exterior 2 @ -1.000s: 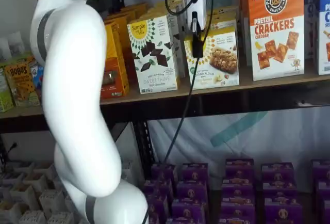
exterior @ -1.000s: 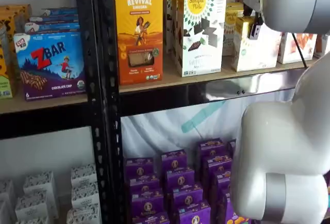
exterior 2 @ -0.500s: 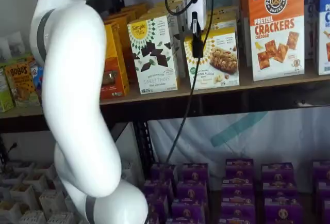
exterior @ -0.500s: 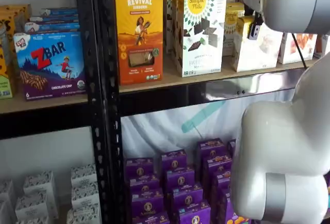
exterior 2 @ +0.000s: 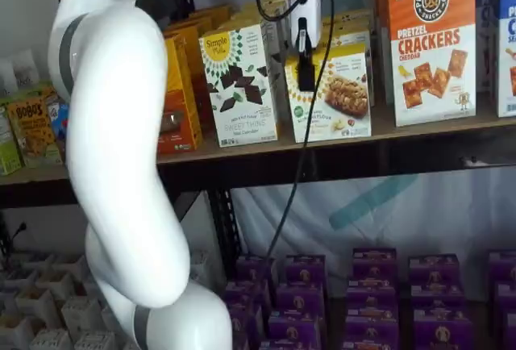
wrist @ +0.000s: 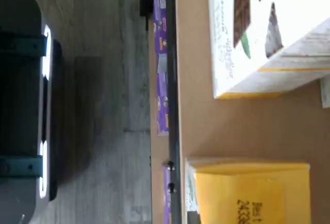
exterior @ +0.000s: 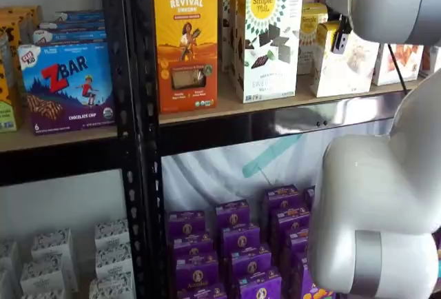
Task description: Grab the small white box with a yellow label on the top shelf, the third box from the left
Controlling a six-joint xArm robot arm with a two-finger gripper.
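Note:
The small white box (exterior 2: pixel 332 96) with cookie pictures and a yellow top stands on the top shelf (exterior 2: pixel 419 128), tilted off upright, its base still on or near the board. It also shows in a shelf view (exterior: pixel 344 63). My gripper (exterior 2: pixel 305 66) hangs over its front upper edge, with one black finger in front of the box. The fingers look closed on the box's top. In a shelf view the gripper (exterior: pixel 339 37) sits at the box's yellow top corner. The wrist view shows the box's yellow side (wrist: pixel 242 195) on the tan board (wrist: pixel 193 115).
A taller white box with chocolate pieces (exterior 2: pixel 240 84) stands just left of it, an orange Revival box (exterior: pixel 185 47) further left, and a pretzel cracker box (exterior 2: pixel 431 43) to the right. Purple boxes (exterior 2: pixel 371 285) fill the lower level. My white arm (exterior 2: pixel 121 148) fills the foreground.
The small white box was already tilted and has shifted at most a little with the gripper. The neighbouring boxes have not moved.

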